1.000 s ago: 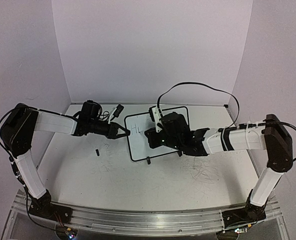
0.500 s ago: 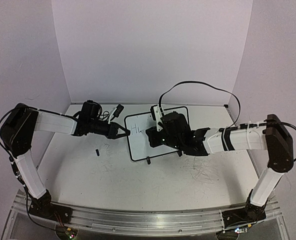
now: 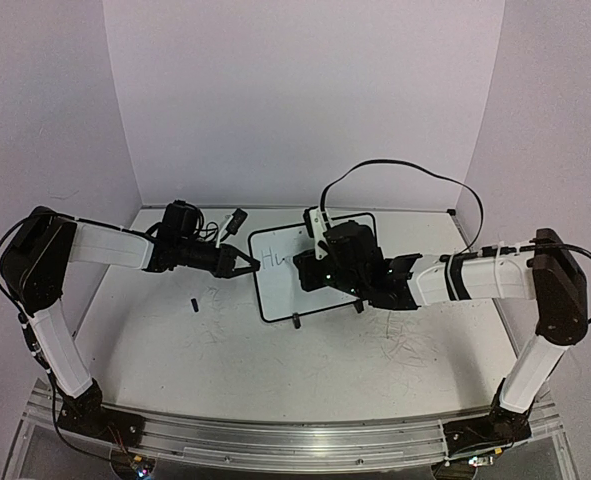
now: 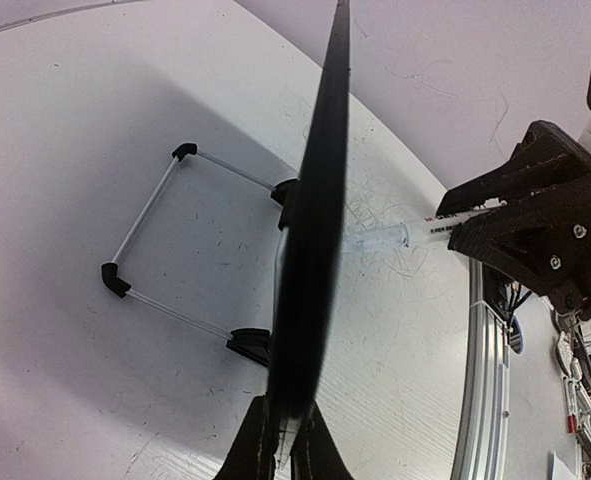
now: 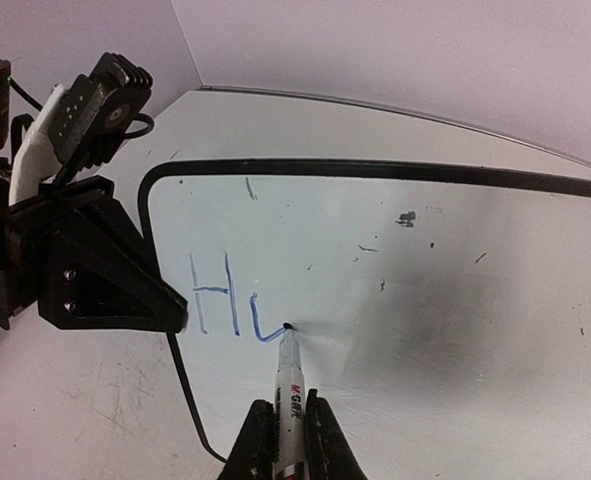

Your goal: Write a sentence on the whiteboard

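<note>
A: What has the right tool (image 5: 290, 440) got?
B: It's pinched tight on a marker (image 5: 289, 385), tip touching the board (image 5: 425, 300).
A: Any letters (image 5: 225, 305)?
B: A blue "H" and a part stroke, near the board's left edge.
A: And the left tool (image 4: 281, 445)?
B: Clamped on that edge. The board stands on the desk (image 3: 225, 350), between both arms.

The right gripper (image 3: 302, 271) hides much of the whiteboard (image 3: 275, 293) (top view); the marker (image 5: 291, 385) is cropped below.
</note>
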`<control>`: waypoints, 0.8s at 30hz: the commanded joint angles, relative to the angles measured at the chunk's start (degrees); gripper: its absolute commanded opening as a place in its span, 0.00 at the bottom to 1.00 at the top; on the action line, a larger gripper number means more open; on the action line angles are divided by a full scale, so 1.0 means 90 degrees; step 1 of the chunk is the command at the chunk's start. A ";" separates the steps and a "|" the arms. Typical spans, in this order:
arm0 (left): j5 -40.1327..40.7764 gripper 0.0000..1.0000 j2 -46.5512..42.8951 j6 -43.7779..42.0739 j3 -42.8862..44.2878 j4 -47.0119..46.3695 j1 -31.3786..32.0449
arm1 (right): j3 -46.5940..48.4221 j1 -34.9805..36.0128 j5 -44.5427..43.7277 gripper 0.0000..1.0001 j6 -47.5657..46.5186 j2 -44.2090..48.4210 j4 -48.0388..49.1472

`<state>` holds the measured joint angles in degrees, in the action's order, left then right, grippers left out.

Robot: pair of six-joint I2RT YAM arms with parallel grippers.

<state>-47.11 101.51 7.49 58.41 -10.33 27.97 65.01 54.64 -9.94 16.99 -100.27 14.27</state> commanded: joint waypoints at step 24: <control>0.0067 0.00 -0.0302 0.0018 0.0040 0.0220 -0.0050 | 0.0306 -0.0075 0.0081 0.00 -0.0001 0.0065 0.0376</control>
<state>-47.12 101.51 7.46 58.41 -10.33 27.97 65.17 54.39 -9.12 16.82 -100.27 14.61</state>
